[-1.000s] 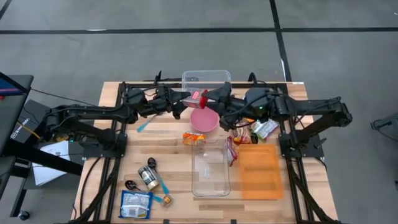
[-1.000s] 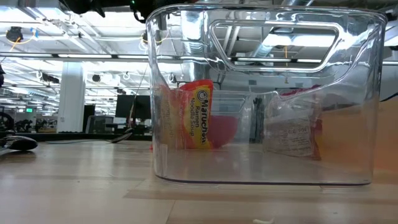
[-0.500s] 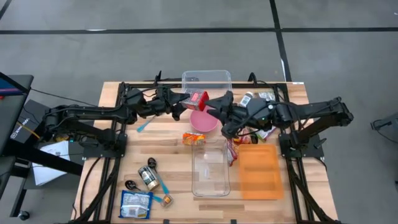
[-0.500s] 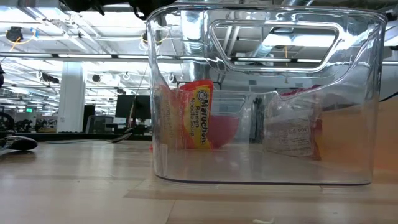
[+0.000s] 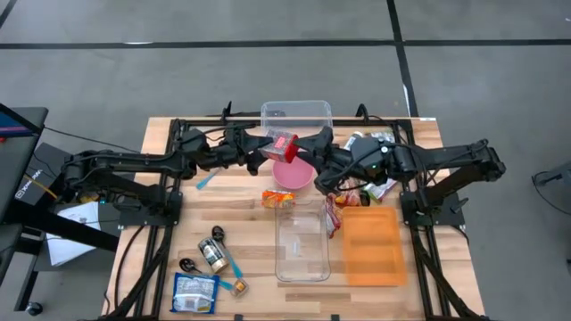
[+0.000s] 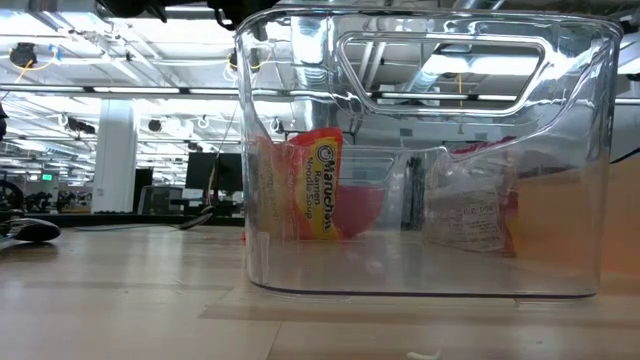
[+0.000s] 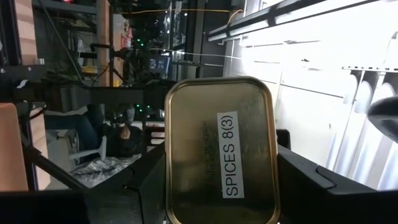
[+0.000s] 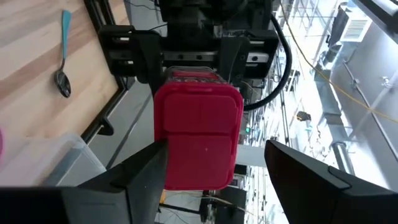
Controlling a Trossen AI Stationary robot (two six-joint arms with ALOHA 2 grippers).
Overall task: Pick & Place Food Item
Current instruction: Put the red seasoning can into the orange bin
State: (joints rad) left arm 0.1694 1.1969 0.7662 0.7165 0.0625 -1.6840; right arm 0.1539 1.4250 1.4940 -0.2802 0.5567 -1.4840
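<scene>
A red spice tin (image 5: 284, 144) with a gold bottom (image 7: 219, 149) labelled SPICES 8(3) hangs in the air over the pink bowl (image 5: 293, 174) at the table's far middle. My left gripper (image 5: 272, 146) is shut on it from the left. My right gripper (image 5: 304, 152) faces it from the right and is open. In the right wrist view the right gripper's fingers stand on either side of the red lid (image 8: 199, 137), with a gap showing on one side. Whether the other finger (image 8: 140, 177) touches the tin, I cannot tell. My left gripper pinches the tin's two long sides (image 7: 169, 183) between its two fingers. The fingers come about level from the table's left. The tin is lifted clear above the bowl and stands on edge, with its gold bottom toward my left wrist and its red lid toward my right gripper.
A clear bin (image 5: 295, 114) stands at the far edge, another clear bin (image 5: 302, 242) near the middle, and an orange lid (image 5: 370, 245) to its right. A ramen packet (image 5: 278, 197), snack packets (image 5: 379, 185), a blue spoon (image 5: 209, 181), a spice jar (image 5: 211, 254) and a blue packet (image 5: 194, 292) lie around.
My right arm has swung a little toward the table's near edge, but its gripper has stayed about where it was by the tin. It still faces the lid. The tin has stayed in my left gripper over the bowl.
</scene>
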